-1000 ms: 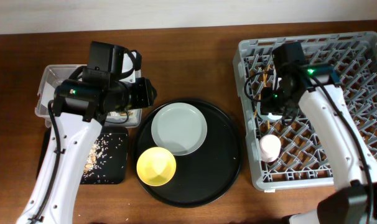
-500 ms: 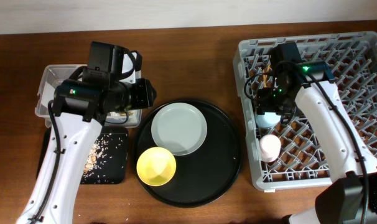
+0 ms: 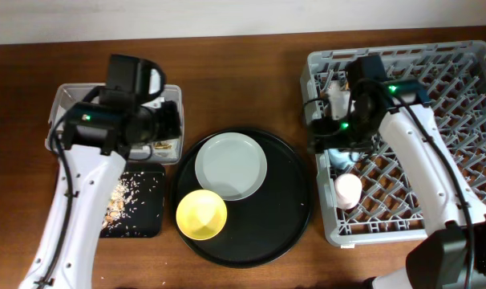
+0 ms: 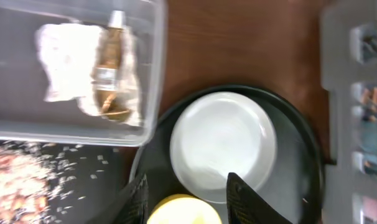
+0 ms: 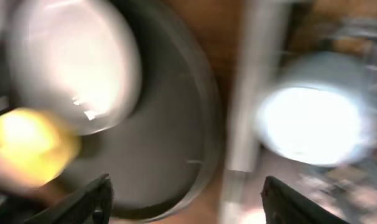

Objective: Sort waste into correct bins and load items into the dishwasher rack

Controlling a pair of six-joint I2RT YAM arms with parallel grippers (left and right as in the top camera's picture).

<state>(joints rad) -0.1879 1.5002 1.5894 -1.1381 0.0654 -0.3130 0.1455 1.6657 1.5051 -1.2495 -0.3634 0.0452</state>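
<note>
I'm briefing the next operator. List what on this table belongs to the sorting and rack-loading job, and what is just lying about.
Job: napkin, wrapper, food scraps, clear tub, shallow black tray, plate, yellow bowl, pink cup, blue cup, dishwasher rack.

Lying about: round black tray, under the plate and bowl.

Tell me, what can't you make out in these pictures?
Right wrist view: everything is motion-blurred; the blue cup is only a pale blob.
Overhead: the right arm covers most of the blue cup and the rack cells beside it.
Overhead: the left arm hides much of what lies in the clear tub.
Left wrist view: the yellow bowl is cut off by the bottom edge.
</note>
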